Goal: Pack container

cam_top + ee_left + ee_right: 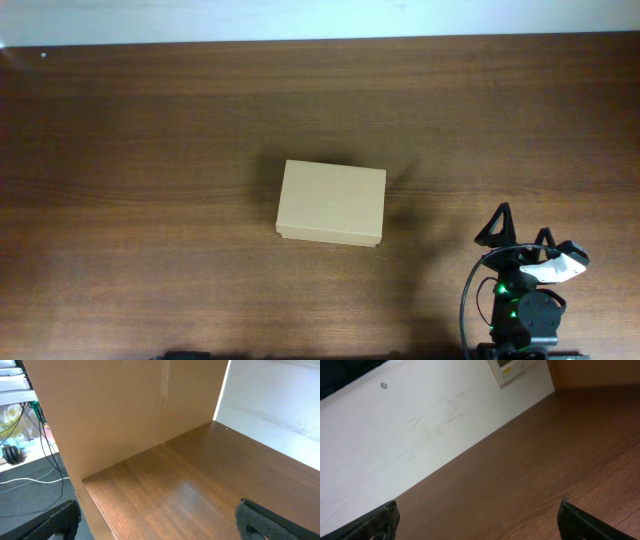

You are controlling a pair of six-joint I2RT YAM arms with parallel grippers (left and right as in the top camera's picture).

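Closed container (pixel 331 203) mid-tabletop (pixel 150 130), both claws spread wide and empty.

Lid down, nothing to pack in sight. Right claw (pixel 523 236) parked near the front right edge, well apart from the box; left claw (pixel 160 525) out of overhead view, holding nothing. Best approached low at the flap's free edge, lifting gently while bracing the base.

Dark wood-grain table (pixel 150 150) fills most of overhead frame; white wall strip (pixel 300 18) along top edge. Left wrist view: tan panel (pixel 125 405) upper centre, black headphones (pixel 11 454) and loose cables (pixel 40 460) at left edge. Right wrist view: small wall device w/ greenish screen (pixel 509 369), top centre.
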